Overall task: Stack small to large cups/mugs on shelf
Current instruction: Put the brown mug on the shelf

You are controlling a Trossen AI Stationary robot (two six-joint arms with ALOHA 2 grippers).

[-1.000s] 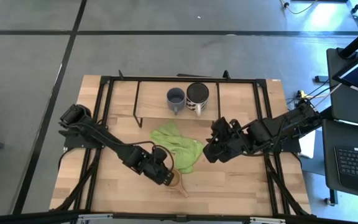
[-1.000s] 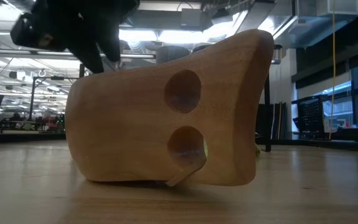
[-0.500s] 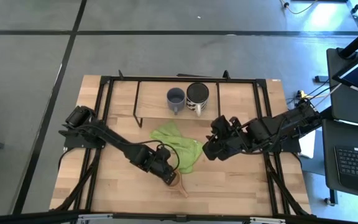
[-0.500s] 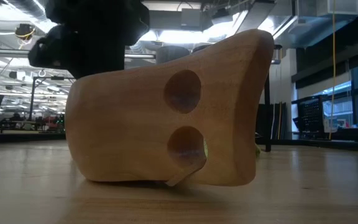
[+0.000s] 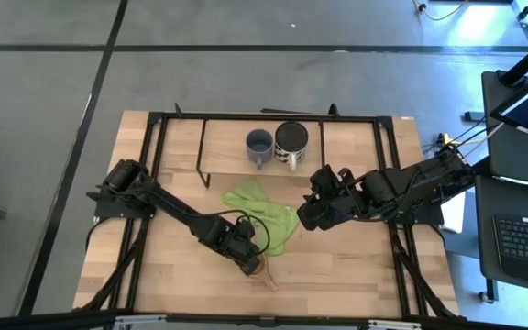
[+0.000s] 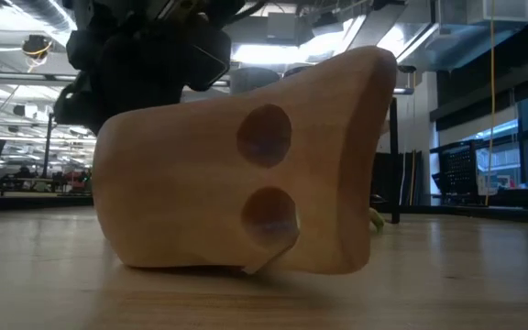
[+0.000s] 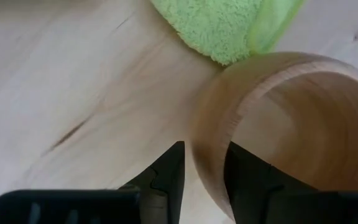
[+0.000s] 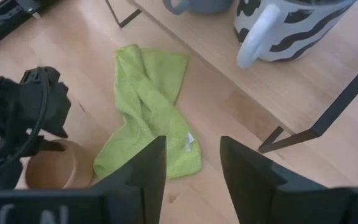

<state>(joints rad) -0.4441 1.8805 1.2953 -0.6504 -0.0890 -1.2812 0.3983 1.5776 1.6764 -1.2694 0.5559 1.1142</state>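
Note:
The small tan wooden cup stands upright on the tabletop near its front edge; its handle with two holes fills the low view. My left gripper is down at the cup's rim and closing on its wall. The grey-blue mug and the large mug with a dark inside, black-and-white patterned in the right wrist view, stand side by side on the shelf. My right gripper is open and empty, above the table by the green cloth's right edge. My left gripper is about to grip the wooden cup's wall at the rim, on the side away from the handle. One finger is inside the cup and one outside. The fingers come slanting down from the table's left. The cup stands with its bottom on the table.
A green cloth lies crumpled on the tabletop between the cup and the shelf, touching the cup's far side. The shelf's thin black legs stand close to my right gripper. Black frame rails run along the table's sides.
My left gripper has come down over the wooden cup's rim, about to take hold of its wall. The cup has shifted slightly on the table. My right gripper has drifted a little toward the shelf.

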